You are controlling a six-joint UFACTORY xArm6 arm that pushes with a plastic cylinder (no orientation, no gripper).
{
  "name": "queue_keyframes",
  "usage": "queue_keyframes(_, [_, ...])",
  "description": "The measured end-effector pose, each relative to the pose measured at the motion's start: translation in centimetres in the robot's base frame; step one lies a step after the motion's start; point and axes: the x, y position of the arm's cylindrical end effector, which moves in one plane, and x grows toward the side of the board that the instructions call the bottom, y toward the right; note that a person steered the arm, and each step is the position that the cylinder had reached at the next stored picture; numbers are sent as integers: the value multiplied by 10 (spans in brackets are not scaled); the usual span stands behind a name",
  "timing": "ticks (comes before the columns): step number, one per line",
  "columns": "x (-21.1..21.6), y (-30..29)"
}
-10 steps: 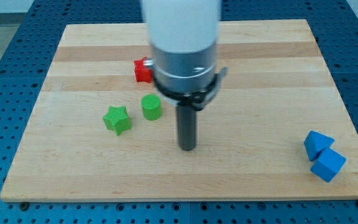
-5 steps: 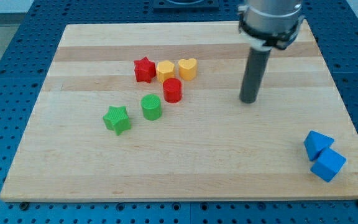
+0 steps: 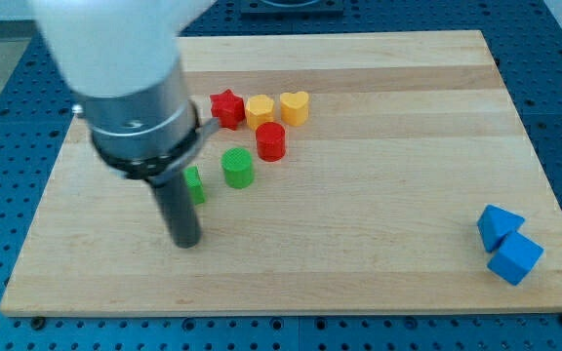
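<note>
My tip (image 3: 185, 242) rests on the wooden board (image 3: 359, 224) toward the view's lower left, just below the green star (image 3: 195, 184), which the rod partly hides. I cannot tell whether the rod touches it. A green cylinder (image 3: 237, 167) stands to the star's right. Above it sit a red cylinder (image 3: 270, 141), a red star (image 3: 226, 107), a yellow block (image 3: 260, 110) and a yellow heart-shaped block (image 3: 295, 107), close together.
Two blue blocks (image 3: 500, 227) (image 3: 515, 258) lie touching near the board's lower right corner. The arm's white and grey body fills the view's upper left and hides part of the board there. Blue perforated table surrounds the board.
The rod has swung from the view's upper right across to the lower left, and now covers part of the green star. The blocks appear to be in the same places.
</note>
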Motion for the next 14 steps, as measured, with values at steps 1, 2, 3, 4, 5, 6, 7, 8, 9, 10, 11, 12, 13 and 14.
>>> queue_keyframes(1, [3, -38])
queue_keyframes(2, [3, -66])
queue_keyframes(3, [-18, -73])
queue_keyframes(4, [-82, -59])
queue_keyframes(5, [-82, -59])
queue_keyframes(6, [-81, -39])
queue_keyframes(7, [-81, -36])
queue_keyframes(8, [-80, -35])
queue_keyframes(9, [-70, -33])
queue_keyframes(10, [-69, -32])
queue_keyframes(11, [-63, -27])
queue_keyframes(12, [-74, -27])
queue_keyframes(13, [-84, -27])
queue_keyframes(14, [-66, -19])
